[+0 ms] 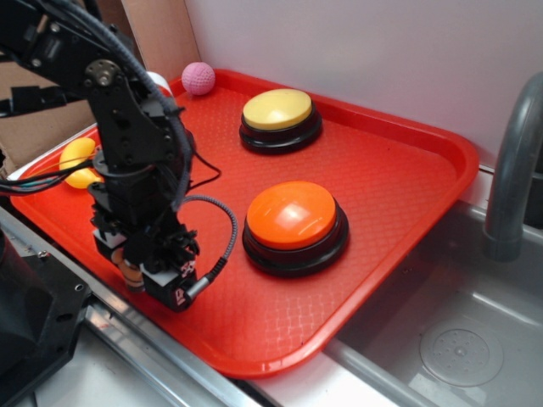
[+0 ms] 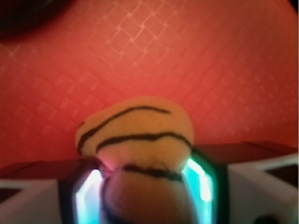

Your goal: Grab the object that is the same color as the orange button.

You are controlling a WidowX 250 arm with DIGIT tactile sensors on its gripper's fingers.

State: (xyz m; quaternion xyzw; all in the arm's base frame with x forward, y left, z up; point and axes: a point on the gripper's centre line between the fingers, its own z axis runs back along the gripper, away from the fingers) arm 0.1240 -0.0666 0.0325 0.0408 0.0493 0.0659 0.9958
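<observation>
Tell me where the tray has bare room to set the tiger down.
Bare: right side of the tray past the orange button, and its near corner. Crowded: left, where the hand grips the tiger near the banana.

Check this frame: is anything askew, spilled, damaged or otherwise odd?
Nothing stands out. The tiger sits squeezed between the end effector fingers, and both buttons, orange and yellow, rest upright on the tray. No spill or damage shows.

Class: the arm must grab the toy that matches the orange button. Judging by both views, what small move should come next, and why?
Probably a short lift straight up. In the wrist view the striped tiger already sits pinched between the fingers, and the gripper is low over the tray, so raising it would confirm the hold.
</observation>
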